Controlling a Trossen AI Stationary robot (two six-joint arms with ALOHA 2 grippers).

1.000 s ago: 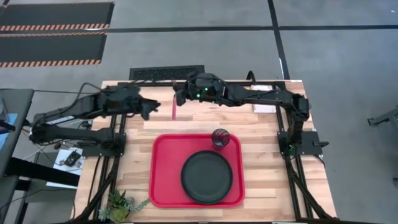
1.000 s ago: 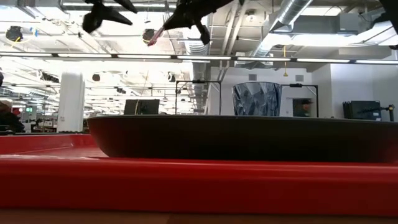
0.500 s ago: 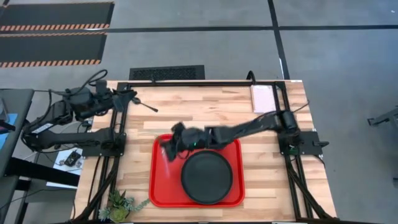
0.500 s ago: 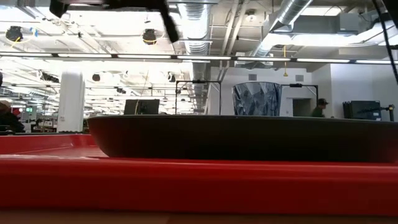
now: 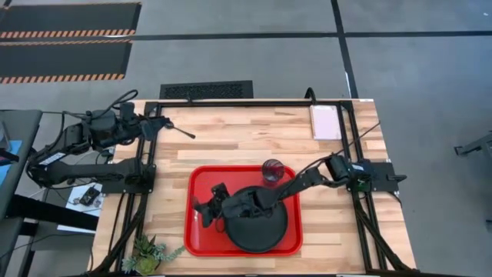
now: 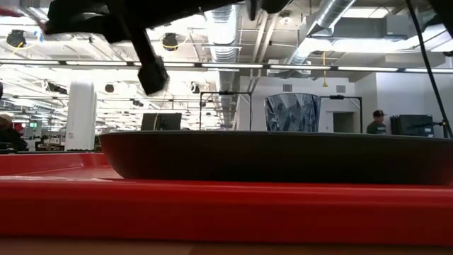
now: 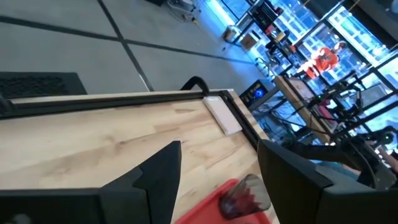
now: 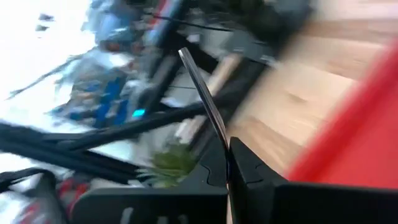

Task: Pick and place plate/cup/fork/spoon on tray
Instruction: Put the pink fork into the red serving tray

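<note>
"Looking at the right claw [image 5: 206,208] first: how do its fingers stand?"

"Pressed together, clamped on a slim fork [image 8: 205,99] that sticks out past the tips; the wrist view shows it edge-on and dark. The claw hangs over the large bright red plastic tray [image 5: 196,231], at 9 o'clock of the round flat black plate [image 5: 265,231] that lies in it."

"And the left claw [image 7: 219,152]?"

"Its fingers stand well apart with nothing between them. That arm is folded back at 10 o'clock of the tabletop [image 5: 246,146]. A thin dark metal spoon [image 5: 181,132] shows just past it; I cannot tell whether they touch."

"What else is on the wood?"

"The tray sits at 6 o'clock. A small dark-tinted see-through cup [image 5: 272,171] stands upright in its 1 o'clock corner, near the plate's rim. A pale rectangular pad [image 5: 325,121] lies at 1 o'clock, and a small green plant [image 5: 150,250] at 7 o'clock."

"And the room?"

"Grey floor, ceiling ducts and strip lights, and a person [image 6: 376,120] far off."
</note>
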